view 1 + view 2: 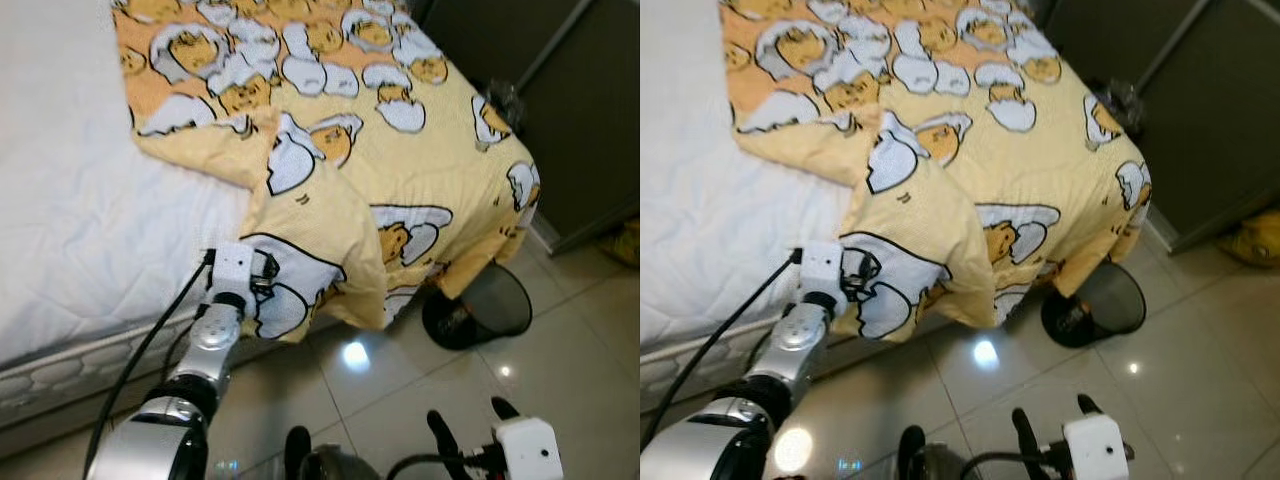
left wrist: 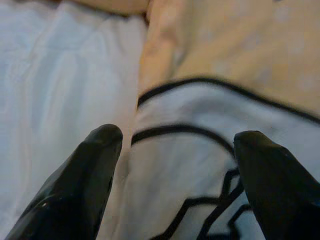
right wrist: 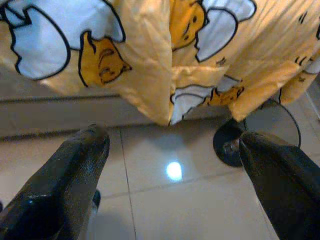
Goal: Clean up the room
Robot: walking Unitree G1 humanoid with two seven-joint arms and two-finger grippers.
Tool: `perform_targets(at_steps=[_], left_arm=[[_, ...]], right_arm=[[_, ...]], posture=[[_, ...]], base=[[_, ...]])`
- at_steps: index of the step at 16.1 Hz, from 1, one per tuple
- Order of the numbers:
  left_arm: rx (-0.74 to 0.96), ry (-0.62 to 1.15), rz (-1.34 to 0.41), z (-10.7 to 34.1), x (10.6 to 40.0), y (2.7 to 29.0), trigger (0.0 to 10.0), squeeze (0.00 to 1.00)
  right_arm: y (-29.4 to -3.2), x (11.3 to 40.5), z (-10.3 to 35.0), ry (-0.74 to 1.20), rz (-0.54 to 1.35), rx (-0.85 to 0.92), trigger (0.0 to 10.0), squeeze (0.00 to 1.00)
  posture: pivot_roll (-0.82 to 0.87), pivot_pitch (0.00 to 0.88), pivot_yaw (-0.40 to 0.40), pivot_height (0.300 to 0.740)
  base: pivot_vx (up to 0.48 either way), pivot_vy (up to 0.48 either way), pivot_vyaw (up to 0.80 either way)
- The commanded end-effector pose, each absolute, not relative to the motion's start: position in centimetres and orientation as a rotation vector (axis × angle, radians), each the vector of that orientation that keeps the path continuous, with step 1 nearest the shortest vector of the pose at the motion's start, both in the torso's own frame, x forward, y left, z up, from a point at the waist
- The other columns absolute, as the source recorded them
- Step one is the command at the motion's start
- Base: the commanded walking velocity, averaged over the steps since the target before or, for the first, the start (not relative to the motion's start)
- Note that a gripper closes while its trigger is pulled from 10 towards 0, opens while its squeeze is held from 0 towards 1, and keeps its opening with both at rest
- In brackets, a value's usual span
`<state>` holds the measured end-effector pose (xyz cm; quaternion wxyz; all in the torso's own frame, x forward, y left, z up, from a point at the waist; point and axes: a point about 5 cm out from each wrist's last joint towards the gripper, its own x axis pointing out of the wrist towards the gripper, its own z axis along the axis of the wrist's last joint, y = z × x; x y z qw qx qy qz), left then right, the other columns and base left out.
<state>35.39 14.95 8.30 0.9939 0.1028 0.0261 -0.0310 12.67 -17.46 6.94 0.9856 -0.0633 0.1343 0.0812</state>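
Here, my left gripper (image 1: 262, 283) is at the bed's edge, its jaws spread wide and grasping nothing, as the left wrist view confirms: the two black fingers (image 2: 90, 175) stand apart with the blanket's white-and-black print lying between them. The task's thing, as I judge it, is the yellow blanket (image 1: 400, 170) printed with egg cartoons. It is spread crooked over the white mattress (image 1: 80, 220), one corner folded back on itself at about 10 o'clock from the left gripper, and its lower edge spilling off the bed toward the tiled floor (image 1: 560, 350).

My right gripper (image 1: 470, 425) hangs low at 5 o'clock in the head view, jaws likewise released and empty; its wrist view looks past them at the blanket's hanging hem and the floor. A black mesh wastebasket (image 1: 480, 310) stands upright on the floor, at 3 o'clock from the left gripper, just under the drooping hem (whether the hem touches it I cannot tell).

Step in hand, by my reading: approach to the blanket's hanging corner, before any pinch. The next move calls for easing the left jaws forward until cloth sits between them, closing on it, then drawing it up and over the mattress. The wastebasket waits for later.
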Motion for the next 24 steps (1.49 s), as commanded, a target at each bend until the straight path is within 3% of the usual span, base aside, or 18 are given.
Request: perform_targets(at_steps=[1,3,8,14,15,20,24], left_arm=[[0.310,0.094,-0.081,7.2,34.9,14.3,10.0,0.00],[0.229,0.101,-0.040,7.5,35.1,14.9,10.0,0.00],[0.210,0.145,0.016,7.6,35.5,15.7,10.0,0.00],[0.114,0.265,0.027,6.9,35.6,16.8,10.0,0.00],[0.116,0.267,0.040,7.1,35.7,17.0,0.0,0.00],[0.064,0.312,-0.008,6.5,35.5,16.2,0.0,0.00],[0.120,0.342,0.006,5.6,34.9,16.3,0.0,0.00]], right_arm=[[-18.3,12.1,7.2,0.294,0.148,-0.159,10.0,0.06],[-18.5,11.6,7.5,0.306,0.147,-0.173,10.0,0.05],[-18.8,10.6,7.7,0.342,0.151,-0.185,10.0,0.06],[-18.9,11.0,7.8,0.345,0.162,-0.192,10.0,0.05],[-18.9,11.0,7.8,0.345,0.168,-0.194,10.0,0.05],[-19.1,11.6,7.5,0.348,0.174,-0.201,10.0,0.06],[-19.1,12.8,7.2,0.335,0.193,-0.206,10.0,0.06]], posture=[[-0.21,0.358,-0.235,0.740],[-0.23,0.367,-0.240,0.740],[-0.26,0.379,-0.254,0.740],[-0.26,0.379,-0.263,0.740],[-0.25,0.379,-0.257,0.740],[-0.24,0.372,-0.264,0.740],[-0.21,0.354,-0.268,0.740]], base=[[0.000,0.000,0.00],[0.000,0.000,0.00],[0.000,0.000,0.00],[0.000,0.000,0.00],[0.000,0.000,0.00],[0.000,0.000,0.00],[0.000,0.000,0.00]])
